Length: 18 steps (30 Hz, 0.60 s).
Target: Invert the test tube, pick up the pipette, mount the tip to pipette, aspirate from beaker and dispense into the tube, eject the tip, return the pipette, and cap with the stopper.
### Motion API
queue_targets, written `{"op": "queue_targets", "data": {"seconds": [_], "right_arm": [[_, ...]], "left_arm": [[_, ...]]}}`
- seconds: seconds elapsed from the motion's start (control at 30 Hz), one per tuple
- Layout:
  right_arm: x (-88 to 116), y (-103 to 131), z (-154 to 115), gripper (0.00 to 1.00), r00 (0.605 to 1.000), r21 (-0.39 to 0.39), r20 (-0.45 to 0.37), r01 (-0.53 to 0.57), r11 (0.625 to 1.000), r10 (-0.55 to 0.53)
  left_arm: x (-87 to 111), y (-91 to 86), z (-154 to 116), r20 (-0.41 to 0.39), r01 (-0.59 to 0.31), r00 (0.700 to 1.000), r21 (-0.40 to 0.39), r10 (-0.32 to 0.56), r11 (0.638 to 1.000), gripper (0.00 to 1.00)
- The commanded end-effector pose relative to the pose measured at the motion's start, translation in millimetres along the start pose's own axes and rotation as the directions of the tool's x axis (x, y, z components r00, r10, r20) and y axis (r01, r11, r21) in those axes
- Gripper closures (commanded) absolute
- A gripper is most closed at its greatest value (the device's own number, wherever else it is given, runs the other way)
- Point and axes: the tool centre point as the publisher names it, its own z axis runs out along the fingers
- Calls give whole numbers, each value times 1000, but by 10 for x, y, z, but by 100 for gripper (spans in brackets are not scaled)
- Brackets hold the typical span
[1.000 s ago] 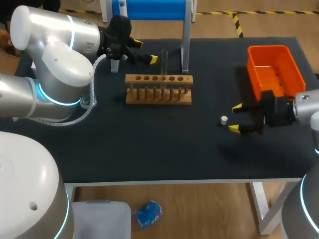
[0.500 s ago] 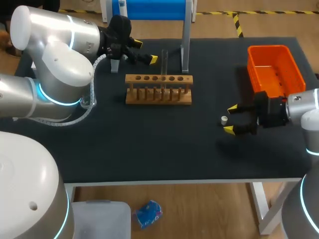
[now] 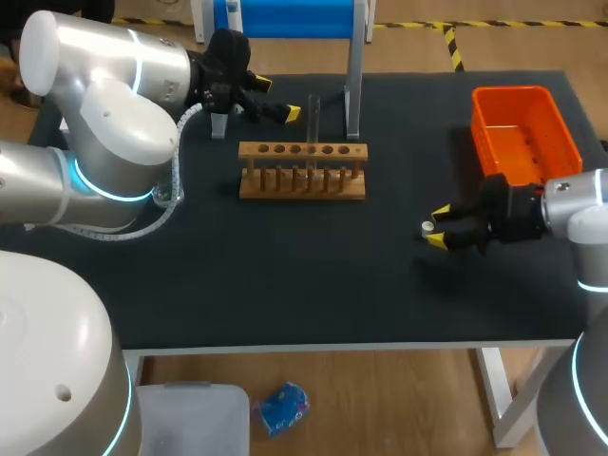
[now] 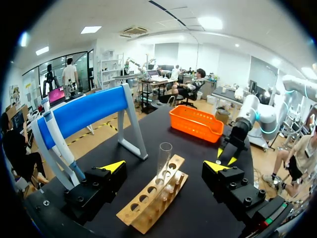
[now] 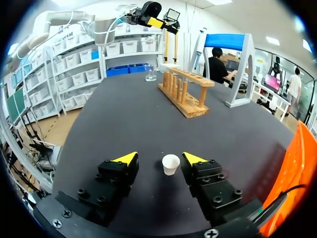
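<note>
Your right gripper (image 5: 159,158) has moved in on the stopper (image 5: 171,164), which now sits between its spread fingers, untouched. Your left gripper (image 4: 165,166), also spread, faces the tube (image 4: 164,158).

Robot lab: test tube (image 4: 164,161), rack (image 3: 285,150)

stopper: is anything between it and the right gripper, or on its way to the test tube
Nothing visible. The stopper sits between the open fingers of the right gripper. Nothing lies between it and the test tube in the rack; the left gripper hovers open beside the tube's top.
</note>
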Motion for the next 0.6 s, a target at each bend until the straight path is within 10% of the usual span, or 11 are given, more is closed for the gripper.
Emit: {"op": "queue_targets", "data": {"seconds": [0.03, 0.2, 0.6], "right_arm": [[-36, -20, 44, 44, 1000, 1, -1, -1, 1000, 1], [-66, -10, 54, 57, 1000, -1, 6, -1, 1000, 1], [-96, -8, 96, 41, 1000, 2, 7, -6, 1000, 6]], "left_arm": [[-3, -2, 0, -2, 1, 1000, -1, -1, 1000, 0], [-3, -2, 0, -2, 1, 1000, -1, -1, 1000, 0], [-3, -2, 0, -2, 1, 1000, -1, -1, 1000, 0]]}}
